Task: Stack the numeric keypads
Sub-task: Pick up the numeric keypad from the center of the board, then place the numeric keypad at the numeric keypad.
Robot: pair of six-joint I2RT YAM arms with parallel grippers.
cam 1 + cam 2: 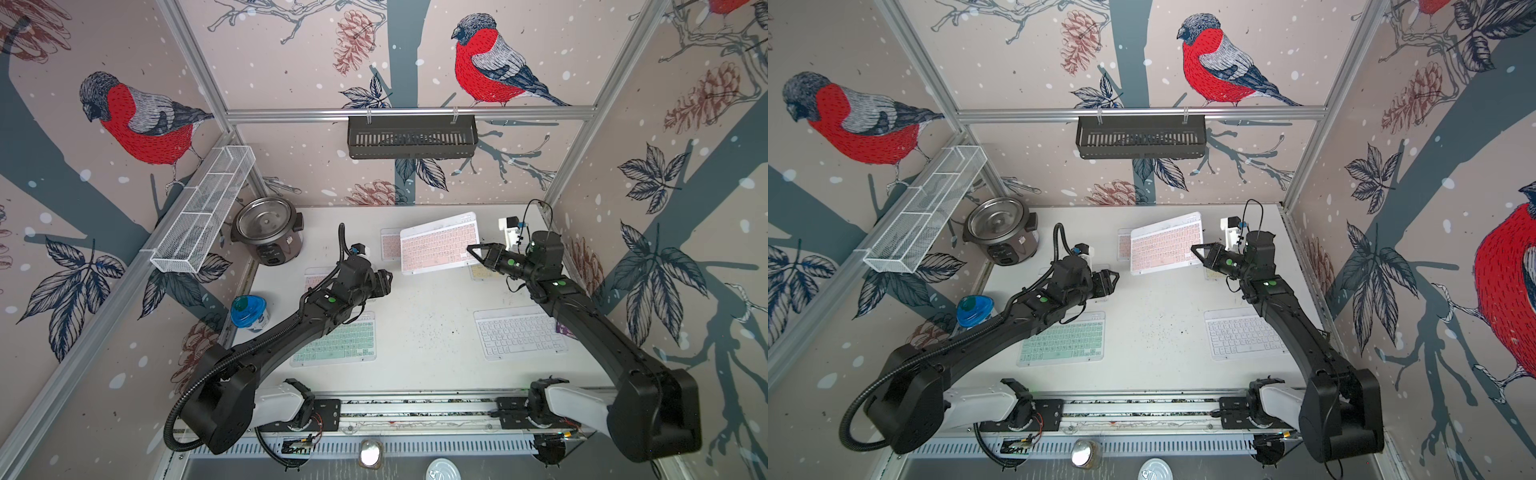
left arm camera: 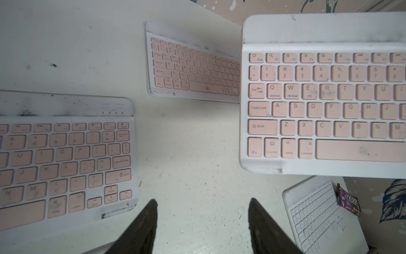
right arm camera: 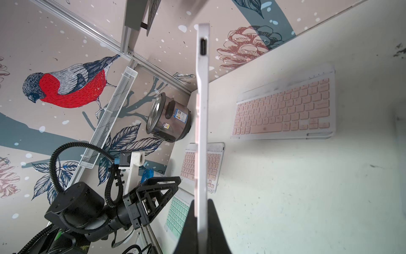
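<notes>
The right gripper was clamped on one edge of a pink keypad, held tilted above the table, well apart from the rice cooker. The left gripper, nearer that rice cooker, stood with fingers parted, gripping nothing.

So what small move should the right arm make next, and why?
Probably lower the lifted pink keypad flat onto the back pink keypad, which lies partly hidden below it. The right gripper pinches its edge and holds it in the air.
</notes>
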